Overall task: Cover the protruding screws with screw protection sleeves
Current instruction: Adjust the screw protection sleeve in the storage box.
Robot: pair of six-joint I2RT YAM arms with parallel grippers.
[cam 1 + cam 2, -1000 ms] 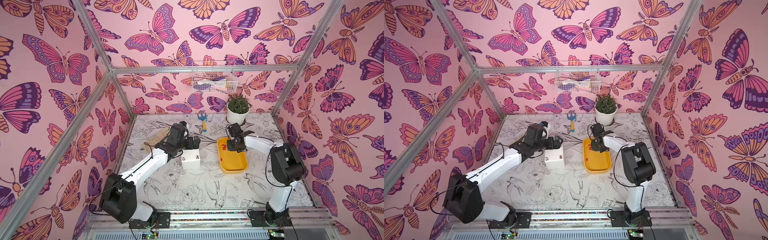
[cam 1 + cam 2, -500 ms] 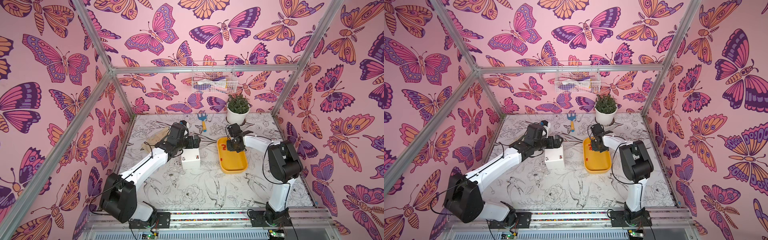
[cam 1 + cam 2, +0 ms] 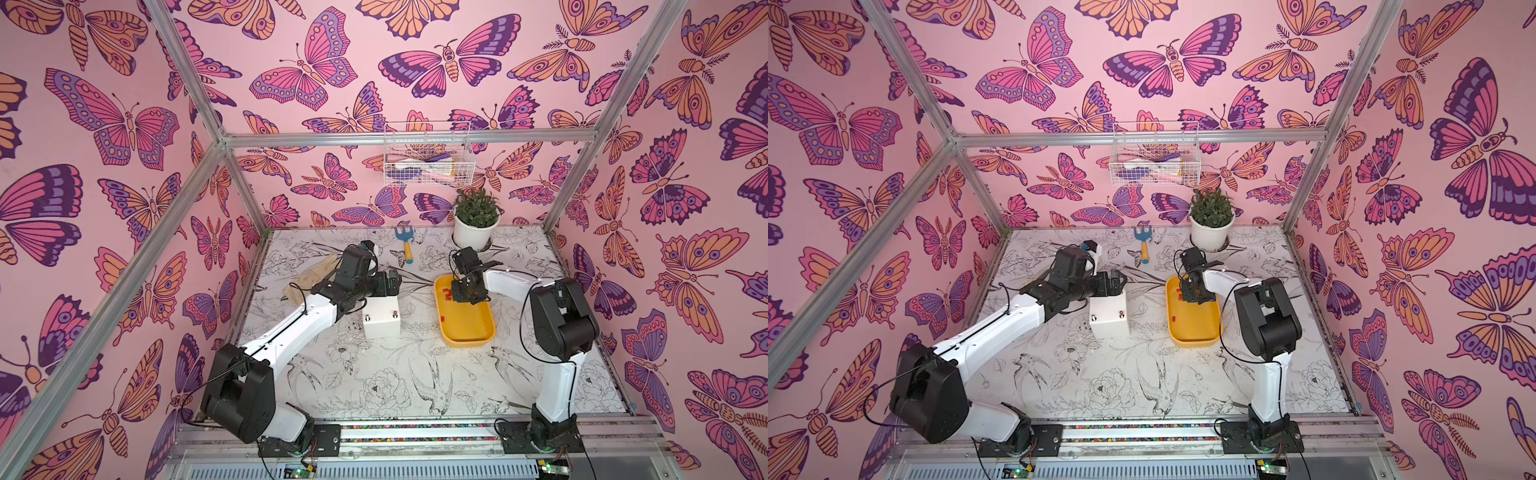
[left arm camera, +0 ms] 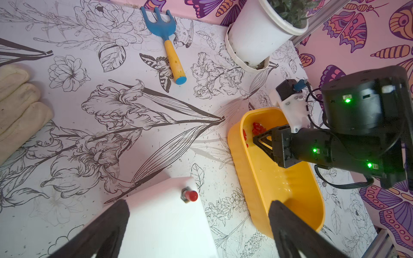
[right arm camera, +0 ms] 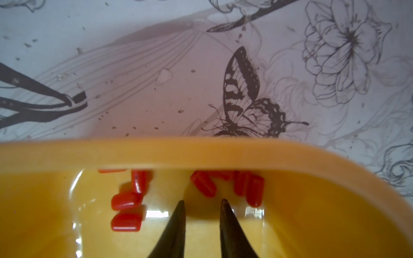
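A beige glove (image 3: 318, 270) lies flat at 10 o'clock on the table and has not moved. Just right of it, the left gripper (image 4: 197, 202) hangs where it was a second ago. Its jaws are spread as wide as they go over the 12 o'clock edge of the white box (image 3: 381, 324). I cannot tell whether a finger touches the box, which stands near the table's centre.

Of the protruding screws (image 4: 189, 195) on top of the box, the one at the 5 o'clock corner wears a red cap above its nut. The screw at 7 o'clock (image 3: 367, 318) shows dark, the far right one wears a red cap too, and the far left one is hidden beneath the gripper.

At the box's 3 o'clock, apart from it, sits the yellow tray (image 3: 471, 334), unshifted. The screw protection sleeves (image 5: 126, 201) lie bunched in its 12 o'clock end, with one stray sleeve (image 3: 443, 319) by the 9 o'clock wall. The right gripper (image 5: 203, 201) stays low in that end, jaws narrow with nothing between them, the tips just short of the nearest sleeve.

One thing differs: the right arm (image 3: 561, 320) has swung its elbow a little toward 9 o'clock since a second ago.
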